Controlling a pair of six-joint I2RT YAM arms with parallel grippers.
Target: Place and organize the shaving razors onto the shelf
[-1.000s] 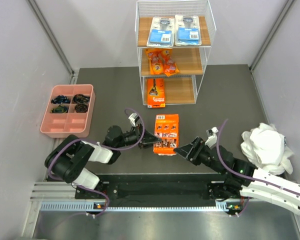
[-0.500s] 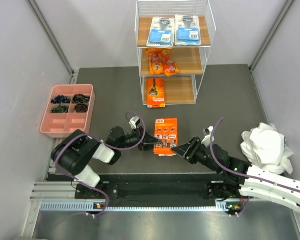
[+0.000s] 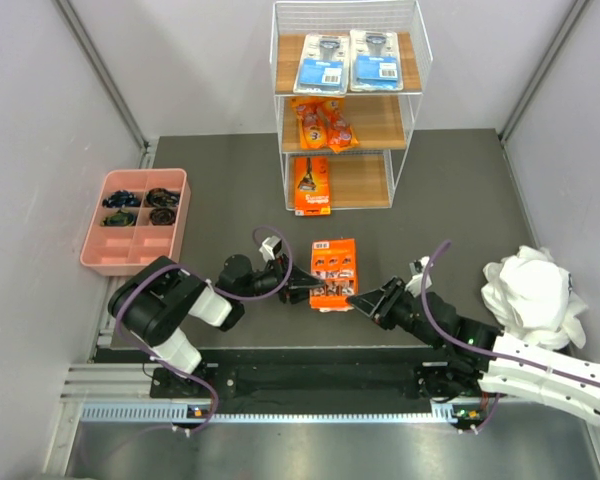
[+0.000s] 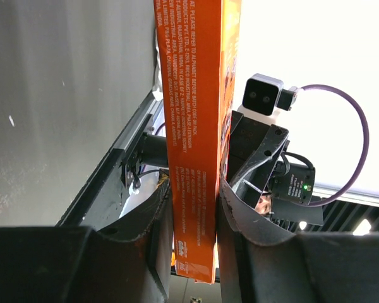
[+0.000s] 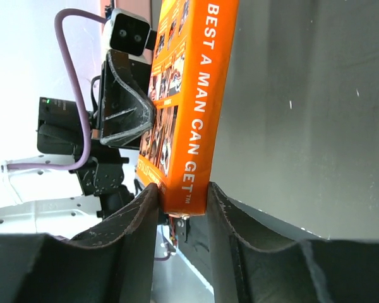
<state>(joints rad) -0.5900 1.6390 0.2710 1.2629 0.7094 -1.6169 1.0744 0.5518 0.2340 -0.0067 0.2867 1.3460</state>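
Note:
The orange box is held above the dark table in front of the shelf (image 3: 400,105). My left gripper (image 3: 311,290) grips its near left edge; in the left wrist view both fingers (image 4: 156,221) press the orange box (image 4: 192,95). My right gripper (image 3: 359,298) grips its near right corner; in the right wrist view the orange box (image 5: 199,95) sits between the fingers (image 5: 145,214). Two blue blister cards (image 3: 322,62) lie on the top board, two orange pouches (image 3: 325,125) on the middle board, and the long orange-black box (image 3: 312,185) on the bottom board.
A pink compartment tray (image 3: 92,255) with small dark items stands at the left. A crumpled white cloth (image 3: 530,295) lies at the right, beside my right arm. The right halves of the middle and bottom boards are bare.
Both grippers have closed in on the near end of the orange box. The left arm's elbow has swung right, and the box's far end has shifted slightly nearer.

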